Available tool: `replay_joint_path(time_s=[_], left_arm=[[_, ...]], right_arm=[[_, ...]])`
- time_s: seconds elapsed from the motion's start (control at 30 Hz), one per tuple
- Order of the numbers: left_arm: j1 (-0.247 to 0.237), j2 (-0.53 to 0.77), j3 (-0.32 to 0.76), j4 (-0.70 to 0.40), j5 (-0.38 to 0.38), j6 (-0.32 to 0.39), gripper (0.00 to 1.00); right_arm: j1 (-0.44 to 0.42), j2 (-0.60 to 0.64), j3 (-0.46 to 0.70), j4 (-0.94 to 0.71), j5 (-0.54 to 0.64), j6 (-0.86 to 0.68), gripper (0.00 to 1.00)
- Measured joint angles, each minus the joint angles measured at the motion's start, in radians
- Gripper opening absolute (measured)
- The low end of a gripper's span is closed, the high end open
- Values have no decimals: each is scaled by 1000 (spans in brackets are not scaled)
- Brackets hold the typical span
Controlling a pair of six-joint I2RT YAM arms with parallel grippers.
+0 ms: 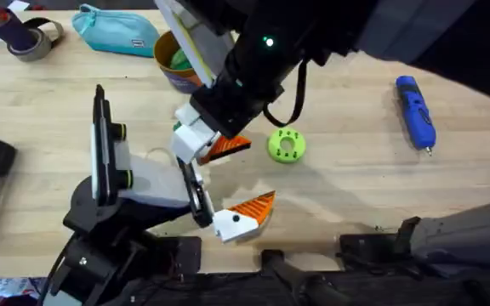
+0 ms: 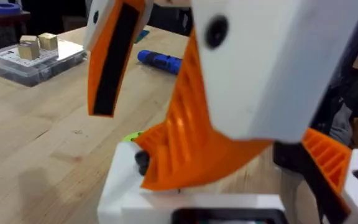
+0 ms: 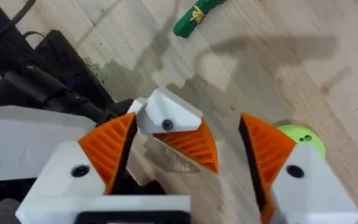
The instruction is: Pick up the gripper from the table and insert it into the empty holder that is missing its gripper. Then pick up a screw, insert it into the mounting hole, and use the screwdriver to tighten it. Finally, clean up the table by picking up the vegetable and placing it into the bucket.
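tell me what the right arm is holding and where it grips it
Nothing is gripped: the right gripper has its fingers wide open, with the left gripper's white-and-orange fingertip showing between them.

Bare table (image 1: 356, 183) lies open between the lime ring (image 1: 286, 145) and the screwdriver (image 1: 416, 112), while both grippers crowd the middle.

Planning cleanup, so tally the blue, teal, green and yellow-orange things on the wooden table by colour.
Blue: 1, the screwdriver
Teal: 1, the pencil case
Yellow-orange: 1, the bucket
Green: 2, the round disc and the vegetable
Total: 5
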Motion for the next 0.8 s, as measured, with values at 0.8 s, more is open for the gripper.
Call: replay_joint_path(time_s=[0.8], left_arm=[[0,0,0,0,0,0,990]], right_arm=[[-50,-106,15,-82,-10,0,994]])
